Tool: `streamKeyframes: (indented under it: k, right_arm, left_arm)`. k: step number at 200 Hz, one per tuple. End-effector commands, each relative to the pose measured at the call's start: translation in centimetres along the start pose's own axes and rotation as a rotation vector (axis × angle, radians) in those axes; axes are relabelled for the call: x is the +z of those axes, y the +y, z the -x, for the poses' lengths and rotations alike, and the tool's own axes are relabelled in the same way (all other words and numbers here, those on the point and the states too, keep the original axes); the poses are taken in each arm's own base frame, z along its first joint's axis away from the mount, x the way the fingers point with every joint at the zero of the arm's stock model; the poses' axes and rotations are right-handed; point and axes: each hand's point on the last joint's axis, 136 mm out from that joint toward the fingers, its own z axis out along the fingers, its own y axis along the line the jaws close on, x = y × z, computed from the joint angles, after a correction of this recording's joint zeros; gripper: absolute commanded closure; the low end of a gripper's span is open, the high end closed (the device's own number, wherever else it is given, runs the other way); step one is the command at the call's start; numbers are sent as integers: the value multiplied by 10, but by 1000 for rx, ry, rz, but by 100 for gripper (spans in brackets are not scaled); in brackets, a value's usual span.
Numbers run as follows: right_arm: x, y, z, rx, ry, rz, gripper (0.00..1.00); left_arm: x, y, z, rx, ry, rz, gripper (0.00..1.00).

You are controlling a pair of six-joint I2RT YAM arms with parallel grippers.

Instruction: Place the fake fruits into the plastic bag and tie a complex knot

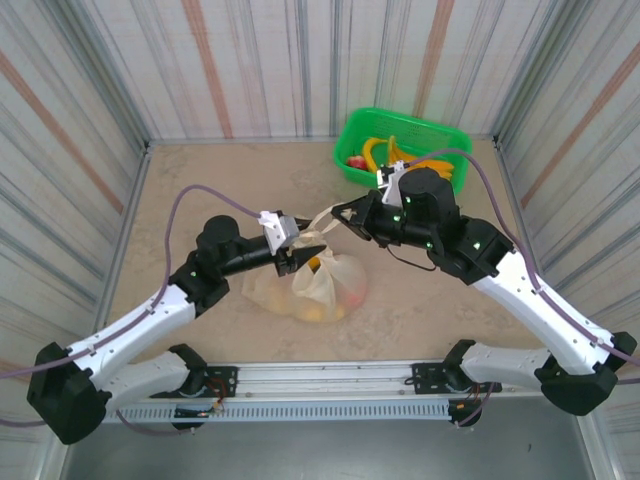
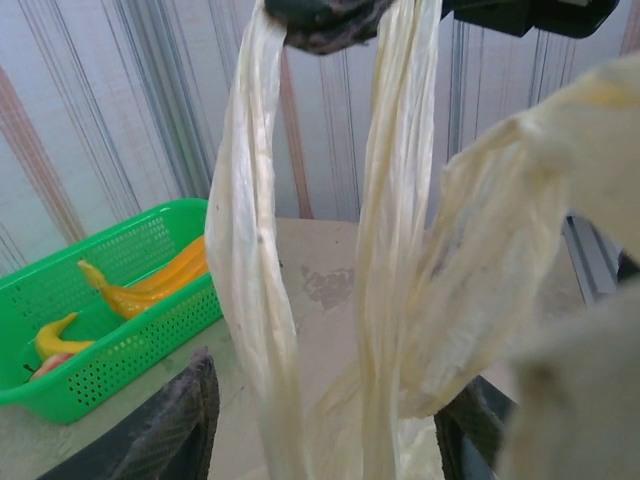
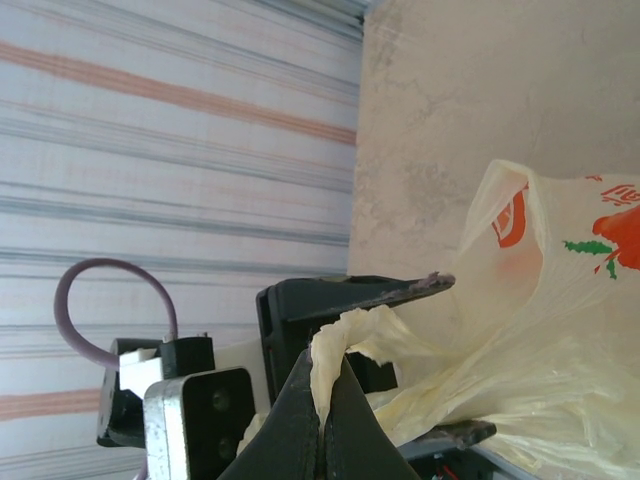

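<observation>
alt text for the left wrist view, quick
Two pale handle strips of the plastic bag hang from the right gripper at the top, between the spread fingers of the left gripper. A green basket holding yellow bananas sits at left.

Beige table (image 1: 200,180) w/ plastic bag (image 1: 335,285) centre-front, green basket (image 1: 352,135) back right.

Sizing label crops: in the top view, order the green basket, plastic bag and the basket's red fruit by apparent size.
1. green basket and plastic bag: about alike, so unranked.
2. red fruit: clearly smallest.
</observation>
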Motion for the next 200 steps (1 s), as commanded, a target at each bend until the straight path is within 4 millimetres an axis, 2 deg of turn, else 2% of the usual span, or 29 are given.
streamKeyframes:
  k: [1, 15, 33, 59, 97, 129, 153, 178, 200]
  right_arm:
    - [0, 3, 3, 18, -22, 20, 100]
    - [0, 4, 4, 9, -25, 21, 100]
    - [-1, 5, 11, -19, -24, 25, 100]
    - [0, 9, 18, -60, 9, 41, 100]
    - [7, 27, 18, -31, 46, 99, 100]
    - [9, 27, 14, -42, 51, 87, 100]
    - [13, 26, 9, -52, 58, 88, 100]
    - [14, 21, 7, -50, 54, 82, 100]
    - [11, 19, 9, -48, 45, 84, 100]
  left_arm:
    - [4, -6, 25, 11, -68, -36, 41]
    - [4, -6, 27, 9, -62, -24, 41]
    - [-2, 6, 34, -31, -58, 68, 41]
    - [-12, 6, 47, -53, -88, 85, 30]
    - [-7, 10, 39, -31, -26, 94, 33]
    - [0, 12, 44, -49, -46, 90, 33]
    - [3, 18, 49, -57, -68, 116, 42]
    - [1, 18, 58, -64, -105, 119, 56]
    - [-2, 16, 56, -73, -108, 113, 79]
